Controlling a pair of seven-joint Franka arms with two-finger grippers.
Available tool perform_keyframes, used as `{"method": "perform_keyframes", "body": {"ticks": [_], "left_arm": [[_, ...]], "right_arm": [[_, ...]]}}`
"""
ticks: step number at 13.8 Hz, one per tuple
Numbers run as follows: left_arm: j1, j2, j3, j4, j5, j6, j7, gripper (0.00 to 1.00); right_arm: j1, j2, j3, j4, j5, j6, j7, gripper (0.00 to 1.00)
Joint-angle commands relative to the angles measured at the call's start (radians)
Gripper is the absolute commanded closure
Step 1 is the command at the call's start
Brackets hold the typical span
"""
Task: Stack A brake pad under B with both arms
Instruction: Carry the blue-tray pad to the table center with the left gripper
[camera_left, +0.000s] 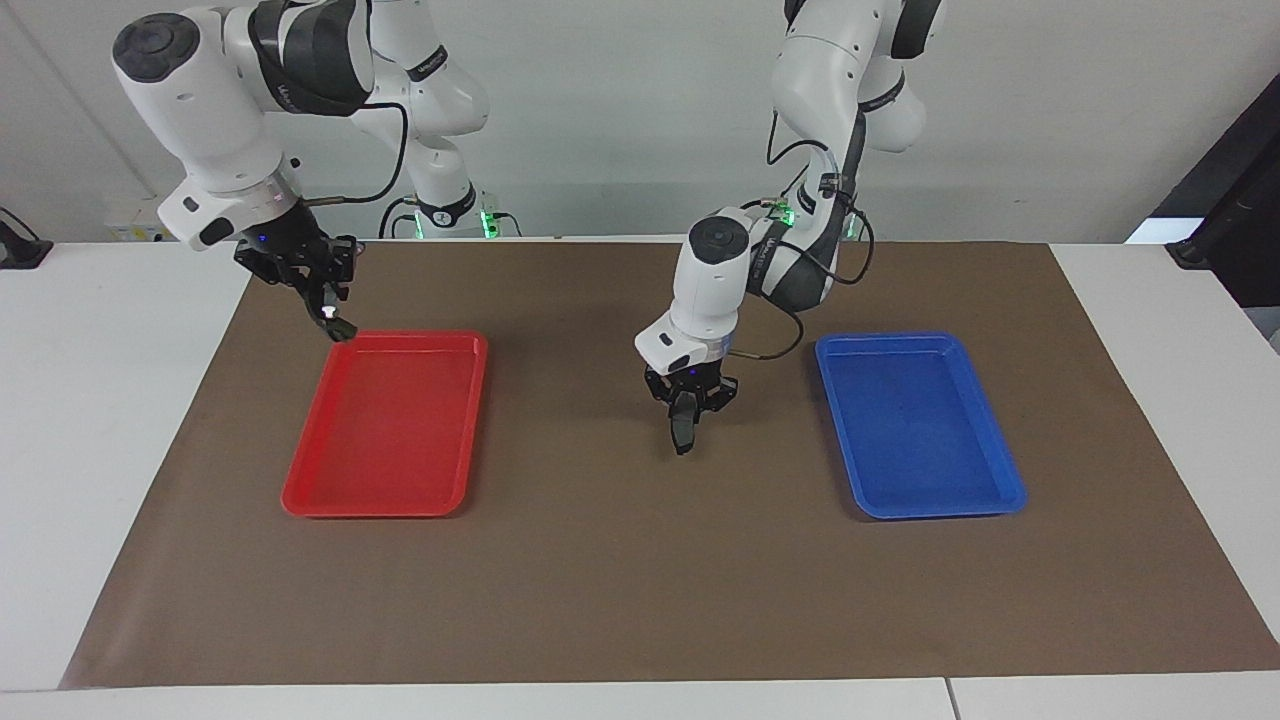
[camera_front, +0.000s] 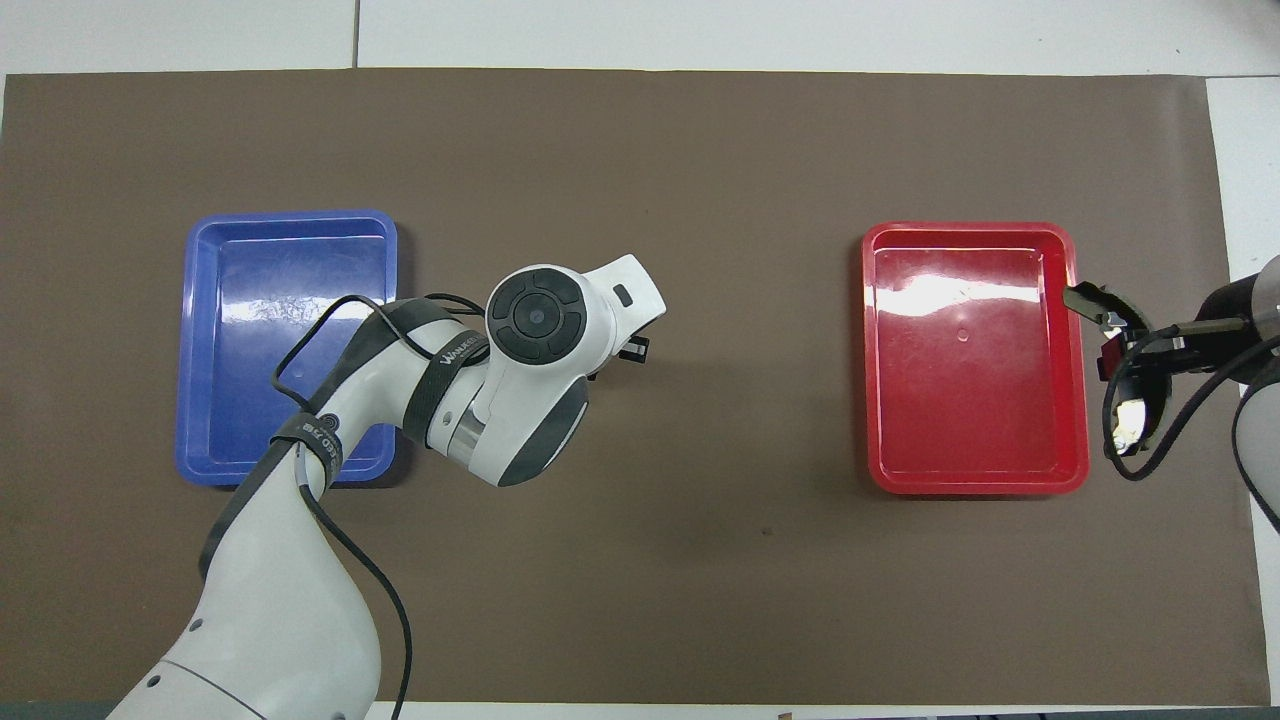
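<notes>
The left hand (camera_left: 684, 436) hangs over the bare brown mat (camera_left: 640, 560), between the blue tray (camera_left: 1000, 470) and the red tray (camera_left: 300, 495), low above the mat but not touching it. It is clenched on the A brake pad (camera_left: 684, 432), a short dark piece that points straight down from its fingertips. In the overhead view the white wrist covers this hand almost wholly (only a bit of black linkage peeks out past it), so the pad itself cannot be made out there.

The right hand (camera_left: 335, 318) is raised near the middle of the red tray's edge that lies toward the right arm's end of the tabletop (camera_left: 120, 420). It grips B (camera_left: 341, 326), the dark crescent piece, whose lower tip slants down out of the fingertips and bears a small bright spot. From above, B (camera_front: 1097, 304) shows as a dark curved strip reaching from this hand over the red tray's rim.

Both trays hold nothing; they lie well apart, one below and to each side of the left hand.
</notes>
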Motion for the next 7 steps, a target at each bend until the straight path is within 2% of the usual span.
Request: {"method": "perform_keyframes", "body": {"ticks": [1, 2, 4, 6, 7], "left_arm": [[-0.033, 0.038, 0.017, 0.042, 0.007, 0.009, -0.03, 0.99], [-0.031, 0.038, 0.016, 0.04, 0.007, 0.015, -0.028, 0.99], [-0.03, 0.04, 0.016, 0.034, 0.007, 0.017, -0.028, 0.82], [-0.027, 0.04, 0.017, 0.035, 0.007, 0.005, -0.031, 0.74], [-0.027, 0.04, 0.019, 0.035, 0.007, 0.002, -0.034, 0.4]], "right_arm": [[0.002, 0.011, 0.018, 0.009, 0.008, 0.004, 0.041, 1.0], [0.025, 0.021, 0.022, 0.012, 0.005, 0.011, 0.062, 1.0], [0.06, 0.047, 0.022, 0.019, 0.001, 0.031, 0.094, 1.0], [0.109, 0.088, 0.024, 0.02, 0.001, 0.07, 0.14, 1.0], [0.126, 0.1, 0.024, 0.018, 0.001, 0.082, 0.145, 1.0]]}}
